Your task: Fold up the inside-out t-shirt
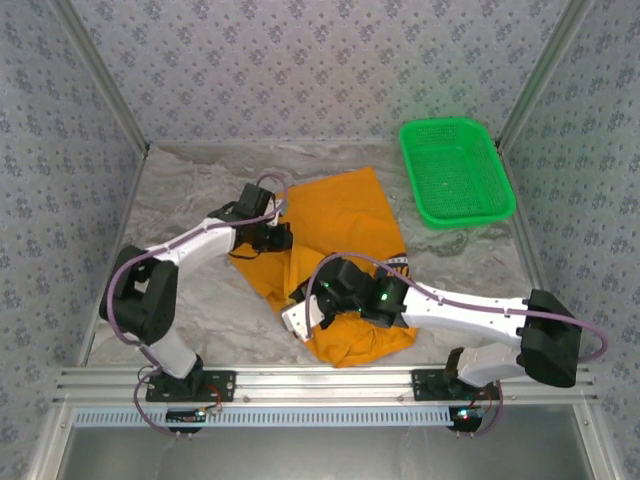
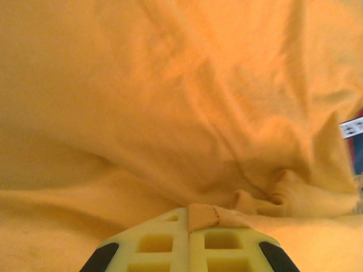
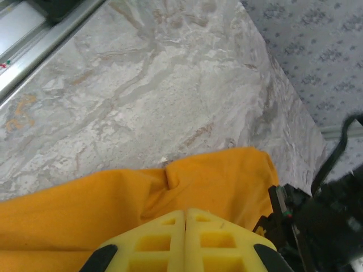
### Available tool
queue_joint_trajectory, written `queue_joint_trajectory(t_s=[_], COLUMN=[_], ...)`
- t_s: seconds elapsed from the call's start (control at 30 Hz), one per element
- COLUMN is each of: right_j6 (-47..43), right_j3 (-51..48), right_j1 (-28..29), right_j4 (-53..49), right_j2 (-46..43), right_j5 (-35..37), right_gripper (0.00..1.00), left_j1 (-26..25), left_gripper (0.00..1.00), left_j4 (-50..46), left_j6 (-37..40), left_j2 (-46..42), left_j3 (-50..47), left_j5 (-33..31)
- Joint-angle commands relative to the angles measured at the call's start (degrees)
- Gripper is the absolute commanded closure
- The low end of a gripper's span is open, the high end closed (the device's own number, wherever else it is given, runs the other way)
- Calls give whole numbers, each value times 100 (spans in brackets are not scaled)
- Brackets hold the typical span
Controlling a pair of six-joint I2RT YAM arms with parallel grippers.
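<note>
The orange t-shirt [image 1: 345, 225] lies in a crumpled heap in the middle of the top view, on the grey marble table [image 1: 190, 190]; a green mesh basket [image 1: 455, 172] sits at the upper right, well apart from the shirt

The left claw [image 1: 278, 236] is at the upper left side of the shirt; in the left wrist view its two yellow fingers [image 2: 153, 241] are pressed together at the bottom of the frame, with a small bit of orange hem pinched between their tips; the rest of that frame is wrinkled orange cloth, and a little white tag [image 2: 351, 128] peeks in at the right edge, with a bit of blue just below it

The right claw [image 1: 298, 318] is at the lower left side of the shirt; in the right wrist view its yellow fingers [image 3: 221, 241] are shut tight at the bottom middle, and the orange cloth runs right up to their tips, so it looks pinched there; bare marble is in the upper left of that frame and the patterned wall [image 3: 317, 45] is in the upper right; a black part of the other arm [image 3: 323, 221] shows at the lower right
</note>
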Motion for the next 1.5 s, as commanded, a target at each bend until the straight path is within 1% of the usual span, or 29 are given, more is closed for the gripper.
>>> queue_joint_trajectory(t_s=[0.0,0.07,0.13,0.2,0.23,0.27,0.3,0.4,0.5,0.53,0.57,0.63,0.67,0.73,0.77,0.8,0.83,0.87,0.9,0.93,0.97,1.0,1.07,1.13,1.17,1.27,1.33,1.4,1.47], right_j6=[-177,245,586,1253,1600,1874,2041,2389,3344,3614,3729,3896,4216,5360,6258,7004,7426,7691,7958,8209,8508,8766,9188,9534,9494,9229,9111,9128,9092], right_j3=[-97,-1,95,239,196,16,-154,-361,-388,-333,-183,390,757,1322,1423,1302,1053,727,432,187,-126,-449,-930,-1293,-1388,-1369,-1427,-1575,-1729], right_j1=[425,437,406,75,-211,-443,-563,-1032,-1619,-1741,-1774,-1728,-1740,-1828,-1944,-2100,-2290,-2508,-2780,-3074,-3532,-4076,-5136,-5764,-5855,-5615,-5480,-5470,-5489], right_j4=[-216,-233,-281,-393,-380,-124,91,103,15,-151,-493,-1432,-1986,-2777,-3206,-3511,-3711,-3846,-3927,-3949,-3862,-3670,-3384,-3251,-3210,-3258,-3175,-3150,-3130], right_j2=[65,345,600,566,332,52,-239,-915,-1260,-1294,-1253,-1004,-829,-556,-503,-539,-636,-812,-1001,-1171,-1365,-1493,-1494,-1281,-1154,-903,-800,-564,-373], right_j5=[-691,-1289,-1476,-1816,-2208,-2208,-1976,-1171,-723,-382,219,1357,1889,3020,3748,4204,4263,4074,3691,3168,2299,1130,-599,-1683,-1980,-2047,-2128,-2121,-2109], right_gripper=[100,100,94,95,95,94,91,74,56,56,58,59,58,58,44,33,26,24,18,10,1,2,10,18,20,18,18,21,21], left_j1=[118,114,119,129,144,174,212,370,545,634,739,901,918,827,572,185,-166,-570,-913,-1198,-1515,-1809,-2308,-2496,-2496,-2404,-2384,-2330,-2059], left_gripper=[95,95,95,95,95,95,95,93,89,87,84,72,70,73,75,75,75,74,72,71,69,68,66,65,64,63,64,63,61], left_j4=[-225,-374,-341,-363,-366,-356,-361,-335,-158,-166,-217,-494,-659,-902,-1025,-1096,-1097,-991,-762,-489,-114,262,910,1232,1263,972,940,1094,1003], left_j6=[318,434,493,544,563,557,542,477,579,642,677,790,899,1208,1387,1593,1813,1974,2014,2010,2021,1989,1947,2046,2023,1891,1725,1258,729], left_j2=[409,490,403,252,148,26,-80,-375,-494,-466,-397,-293,-302,-493,-649,-761,-817,-830,-796,-731,-619,-490,-323,-267,-237,-118,-180,-466,-792], left_j3=[361,499,474,423,354,252,159,-146,-294,-241,-141,182,359,587,682,771,824,854,837,777,694,607,293,29,-47,-3,-110,-523,-871], left_j5=[-990,-1026,-911,-770,-685,-591,-510,-244,-23,-10,-12,-39,-154,-503,-1052,-1575,-1701,-1569,-1196,-745,-254,46,213,226,152,-405,-1138,-2245,-2677])
